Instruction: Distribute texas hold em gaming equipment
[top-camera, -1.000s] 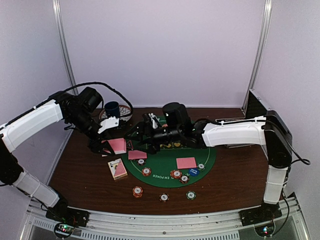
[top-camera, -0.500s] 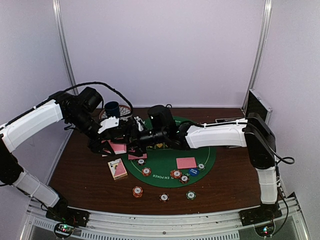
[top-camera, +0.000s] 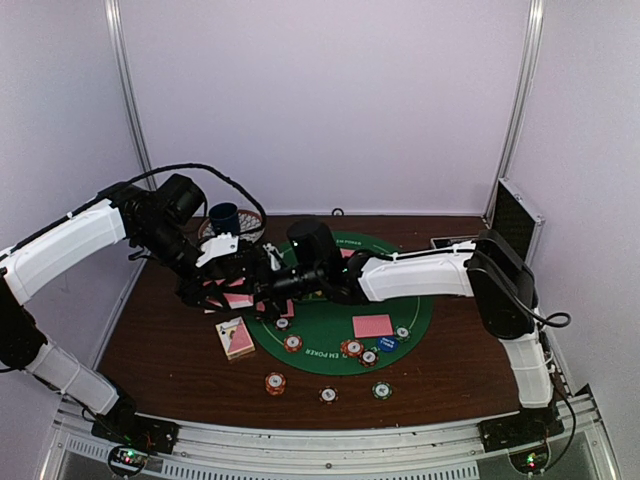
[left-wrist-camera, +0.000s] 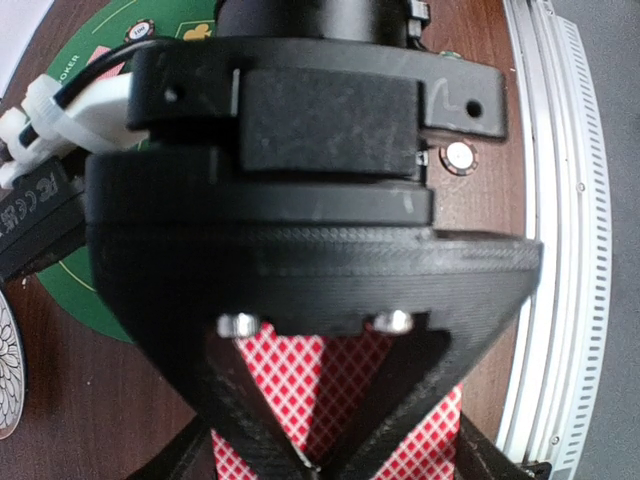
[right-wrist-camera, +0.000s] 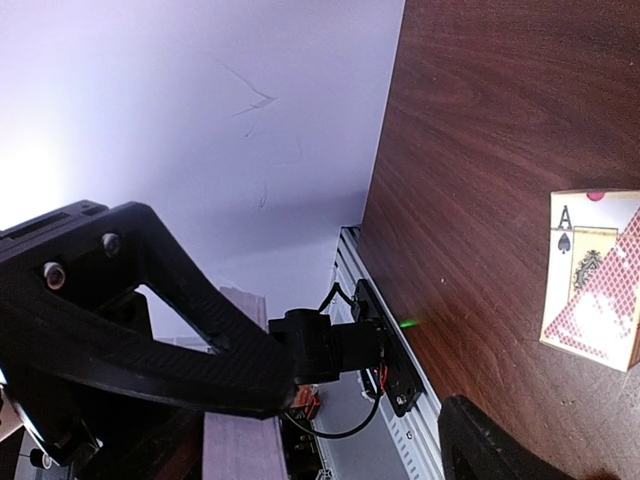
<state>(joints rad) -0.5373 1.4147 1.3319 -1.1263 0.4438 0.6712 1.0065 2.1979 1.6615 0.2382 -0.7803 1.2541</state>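
Left tool (left-wrist-camera: 318, 465): lower centre of the left wrist view, 2 fingers (left-wrist-camera: 245, 410) held wide apart and clamped on pink-backed playing cards (left-wrist-camera: 345, 385), whose red diamond backs show between and behind them. In the top view this tool sits left of centre, over the left edge of the green felt mat (top-camera: 330, 320). Right tool (top-camera: 262, 285): reached across to the left, just beside the left tool; its wrist view shows the fingers (right-wrist-camera: 150, 330) standing wide apart with nothing between them. Card box (top-camera: 235, 337): lying flat on the wooden counter (top-camera: 160, 350), lower left of the mat; ace of spades printed on its face in the right wrist view. Single pink-backed card (top-camera: 372, 326): face down on the right half of the mat. Mat chips (top-camera: 352, 348): a small cluster along the mat's lower edge, with a blue button (top-camera: 388, 343) just beside it and 2 more chips (top-camera: 293, 343) to the left. Counter chips (top-camera: 328, 395): 3 striped pieces in a loose row on bare wood, bottom centre. Dark blue cup (top-camera: 224, 217): upright on a patterned saucer (top-camera: 208, 233), upper left behind the left tool. Metal case (top-camera: 515, 215): right edge of the counter, lid raised.
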